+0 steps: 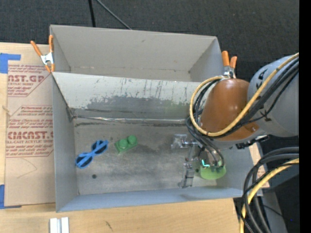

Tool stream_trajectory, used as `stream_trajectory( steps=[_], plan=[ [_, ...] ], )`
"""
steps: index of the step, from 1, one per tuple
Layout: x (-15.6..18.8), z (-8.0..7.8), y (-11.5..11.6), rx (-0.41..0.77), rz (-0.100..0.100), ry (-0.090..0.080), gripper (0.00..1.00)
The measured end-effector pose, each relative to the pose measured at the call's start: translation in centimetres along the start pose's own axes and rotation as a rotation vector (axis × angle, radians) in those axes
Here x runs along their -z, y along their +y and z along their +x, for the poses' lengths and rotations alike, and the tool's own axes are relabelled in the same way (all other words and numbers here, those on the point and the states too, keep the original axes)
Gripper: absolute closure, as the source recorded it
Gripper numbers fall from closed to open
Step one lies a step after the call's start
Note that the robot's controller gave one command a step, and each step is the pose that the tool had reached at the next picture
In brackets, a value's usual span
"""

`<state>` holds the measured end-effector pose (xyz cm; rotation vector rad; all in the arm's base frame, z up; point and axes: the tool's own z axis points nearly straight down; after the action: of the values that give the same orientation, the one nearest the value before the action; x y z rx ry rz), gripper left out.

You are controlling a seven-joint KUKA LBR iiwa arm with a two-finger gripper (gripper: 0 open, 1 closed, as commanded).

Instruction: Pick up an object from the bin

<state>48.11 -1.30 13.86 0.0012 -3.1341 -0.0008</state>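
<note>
one spread tool [184,160] hangs over the scuffed grey bin floor [146,171], beside a round green piece [214,173], dark carpet [160,6] outside.

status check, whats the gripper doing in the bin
gripper open at right end of bin, holding nothing. round green thing just right of it, partly under the wrist. green block and blue piece off left, not in the way.

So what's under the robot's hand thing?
A round, light green thing lies partly under the gripper, by the bin's right wall. Its lower edge peeks out. The gripper covers the rest, so its full shape cannot be told.
</note>
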Motion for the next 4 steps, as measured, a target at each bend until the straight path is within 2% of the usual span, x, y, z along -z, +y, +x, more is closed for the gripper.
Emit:
stream_trajectory(
  steps=[1,2,3,4],
  plan=[
    [-3.0,-2.4,-7.0,0.105,0.003,-0.008,0.00],
    [-0.7,-0.2,-14.0,0.116,0.004,-0.009,0.00],
    [-6.3,-1.3,-13.3,-0.087,0.001,-0.028,0.00],
    [-6.0,-1.5,-13.3,-0.085,0.001,-0.034,1.00]
  ],
)
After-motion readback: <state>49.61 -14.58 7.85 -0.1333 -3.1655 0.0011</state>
